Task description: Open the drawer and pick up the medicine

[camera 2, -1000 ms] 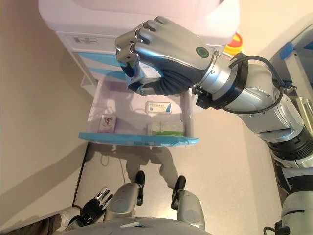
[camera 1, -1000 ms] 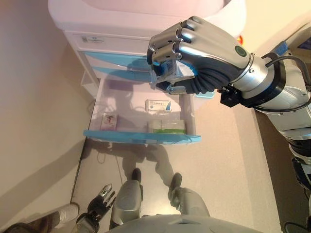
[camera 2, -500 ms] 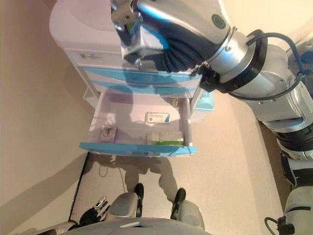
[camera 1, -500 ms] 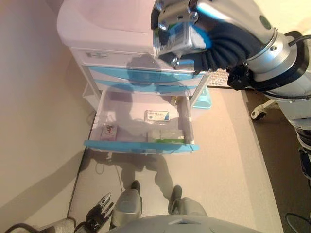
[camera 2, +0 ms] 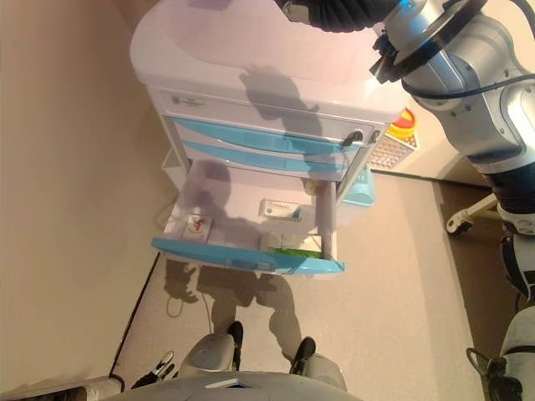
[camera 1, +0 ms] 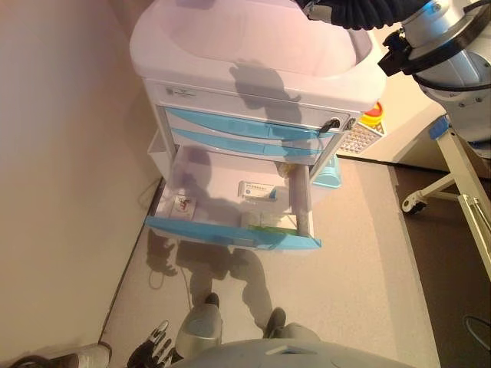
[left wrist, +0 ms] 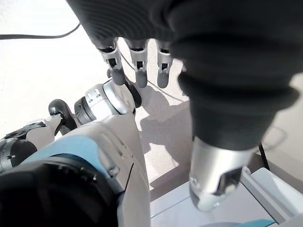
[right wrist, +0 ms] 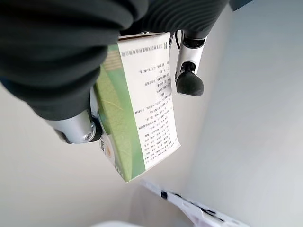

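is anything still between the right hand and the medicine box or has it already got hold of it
Nothing visible stands between them. The right hand already grips the green and white medicine box, as its wrist view shows. The drawer below hangs open with other boxes inside.

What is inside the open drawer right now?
The open drawer holds a white box towards the back, a green-and-white box at the front and a small packet on its other side. The drawer's blue front hides its front edge.
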Robot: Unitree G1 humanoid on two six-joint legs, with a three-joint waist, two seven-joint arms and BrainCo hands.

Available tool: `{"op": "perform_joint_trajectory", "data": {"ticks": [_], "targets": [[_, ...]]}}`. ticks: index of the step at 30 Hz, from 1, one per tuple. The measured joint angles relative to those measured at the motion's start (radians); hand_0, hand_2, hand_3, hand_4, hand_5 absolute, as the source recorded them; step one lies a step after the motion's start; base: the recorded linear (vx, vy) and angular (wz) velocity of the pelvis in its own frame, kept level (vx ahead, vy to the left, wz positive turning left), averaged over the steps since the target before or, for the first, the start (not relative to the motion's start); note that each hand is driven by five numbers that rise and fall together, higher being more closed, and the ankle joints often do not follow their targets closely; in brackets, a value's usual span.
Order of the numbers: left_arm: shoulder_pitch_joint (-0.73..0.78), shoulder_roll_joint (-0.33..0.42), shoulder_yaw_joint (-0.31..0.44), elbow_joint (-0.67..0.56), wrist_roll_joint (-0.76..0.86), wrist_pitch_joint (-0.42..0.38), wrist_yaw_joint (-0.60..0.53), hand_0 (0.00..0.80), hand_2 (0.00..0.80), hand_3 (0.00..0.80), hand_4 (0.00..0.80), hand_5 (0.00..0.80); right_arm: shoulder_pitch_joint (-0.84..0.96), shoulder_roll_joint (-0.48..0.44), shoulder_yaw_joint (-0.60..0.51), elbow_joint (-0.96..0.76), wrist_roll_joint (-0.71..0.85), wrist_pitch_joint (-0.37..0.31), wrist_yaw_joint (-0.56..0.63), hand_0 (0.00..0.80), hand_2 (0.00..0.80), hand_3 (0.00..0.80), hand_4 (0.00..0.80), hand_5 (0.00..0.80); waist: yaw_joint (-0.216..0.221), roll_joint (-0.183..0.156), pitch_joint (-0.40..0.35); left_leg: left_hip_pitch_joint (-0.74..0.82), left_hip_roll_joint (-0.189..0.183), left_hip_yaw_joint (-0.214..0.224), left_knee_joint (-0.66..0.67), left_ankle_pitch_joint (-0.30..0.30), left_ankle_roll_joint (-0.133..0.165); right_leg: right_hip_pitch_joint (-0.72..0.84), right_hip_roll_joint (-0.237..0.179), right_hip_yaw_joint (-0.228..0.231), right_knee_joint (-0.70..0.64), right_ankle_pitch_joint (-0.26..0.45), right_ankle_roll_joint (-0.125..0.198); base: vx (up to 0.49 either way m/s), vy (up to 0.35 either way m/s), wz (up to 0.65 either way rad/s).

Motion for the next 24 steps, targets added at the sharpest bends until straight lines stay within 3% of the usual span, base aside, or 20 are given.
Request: {"op": "perform_joint_trajectory", "data": {"ticks": [10,16,24], "targets": [[-0.013,0.007,-0.002,-0.004,0.001,0.009,0.026,0.000,0.000,0.000,0.000,0.000,-0.040,0.044,0.170,0.376,-0.050,0.085,-0.017,0.800,0.800,0.800,0.800,0.800,0.034,0.006,0.004,-0.020,-0.017,-0.044,-0.003,0.015,0.009,0.005,-0.020,-0.050,0.002,-0.002,0.003,0.004,0.053,0.15],[-0.028,0.009,-0.022,-0.006,-0.002,0.022,0.026,0.000,0.000,0.000,0.000,0.000,-0.058,0.085,0.213,0.591,-0.023,0.108,-0.065,0.800,0.800,0.800,0.800,0.800,0.062,0.053,0.034,-0.026,-0.032,-0.071,-0.002,0.019,0.009,0.013,-0.036,-0.076,0.001,-0.008,0.004,-0.009,0.043,0.15],[-0.030,0.011,-0.038,-0.007,-0.004,0.023,0.025,0.000,0.000,0.000,0.000,0.000,-0.091,0.084,0.287,0.735,-0.032,0.113,-0.130,0.800,0.800,0.800,0.800,0.800,0.090,0.088,0.060,-0.037,-0.041,-0.089,-0.004,0.030,0.018,0.007,-0.041,-0.089,0.004,-0.006,0.008,0.014,0.031,0.06]]}}
